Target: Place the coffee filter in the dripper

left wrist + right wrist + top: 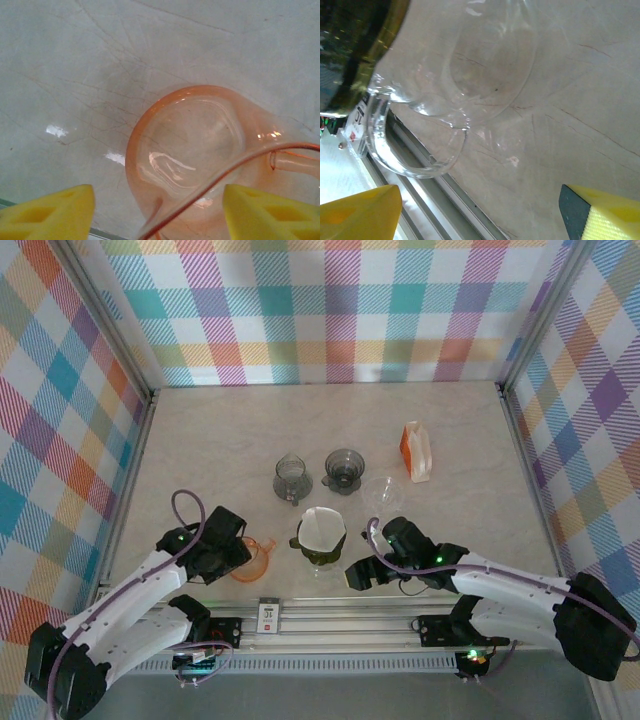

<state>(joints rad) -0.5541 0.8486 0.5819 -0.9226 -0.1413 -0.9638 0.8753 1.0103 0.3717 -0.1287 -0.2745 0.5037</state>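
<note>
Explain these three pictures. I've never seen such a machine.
Two robot arms are bolted at a table's near edge. The top picture looks down: left arm, right arm. The other two come from cameras on each wrist; the yellow tips are the jaws, open on both, holding nothing. The left camera looks at an orange jug; the right at clear glassware. On the table also stand a green dripper with a white filter, two grey vessels and a packet.

Little writing is legible: the small white card (268, 617) on the rail (340, 612), between the left gripper (241, 557) and the right gripper (354, 576), bears what looks like a large "10" and marks too small to read.
</note>
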